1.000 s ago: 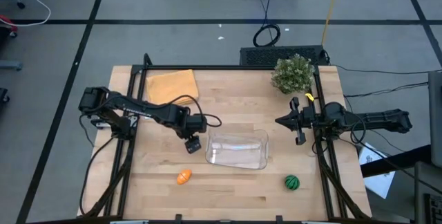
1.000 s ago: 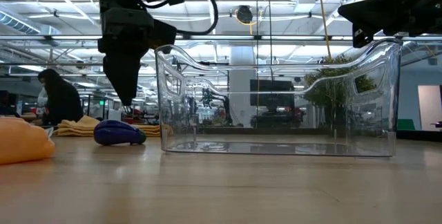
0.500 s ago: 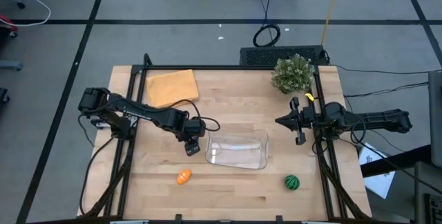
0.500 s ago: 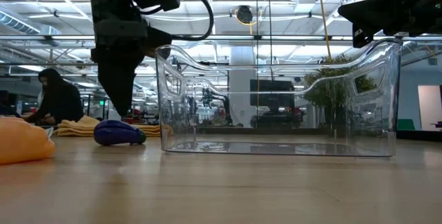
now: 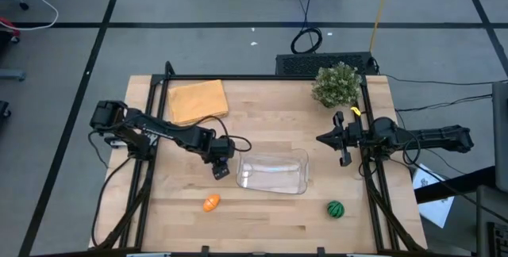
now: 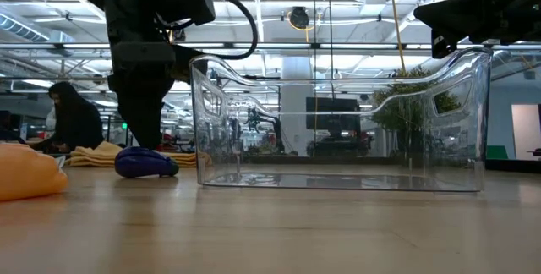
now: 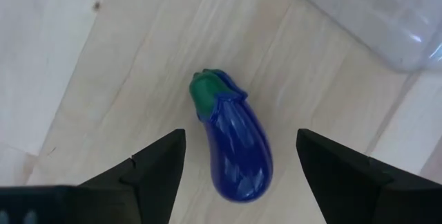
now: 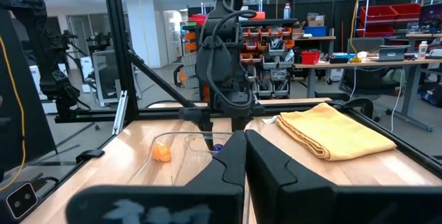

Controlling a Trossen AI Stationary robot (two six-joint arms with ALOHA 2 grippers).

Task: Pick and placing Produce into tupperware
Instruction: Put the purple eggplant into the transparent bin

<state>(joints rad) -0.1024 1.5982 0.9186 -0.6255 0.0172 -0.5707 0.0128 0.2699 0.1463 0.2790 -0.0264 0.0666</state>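
Under left gripper (image 5: 221,170), eggplant (image 7: 233,146) seemingly hidden.

1. The tupperware (image 5: 274,171) sits on the table (image 5: 262,114) just right of centre.
2. The eggplant (image 7: 233,143) lies on the table at the tupperware's 9 o'clock, just beside it, under the left gripper (image 5: 221,167).
3. The carrot (image 5: 210,203) lies at the tupperware's 8 o'clock.
4. The melon (image 5: 336,209) lies at its 4 o'clock.
5. The cloth (image 5: 198,99) lies at its 11 o'clock, near the far edge.
6. The plant (image 5: 336,85) stands at its 1 o'clock.
7. The right gripper (image 5: 343,140) hangs at its 2 o'clock.
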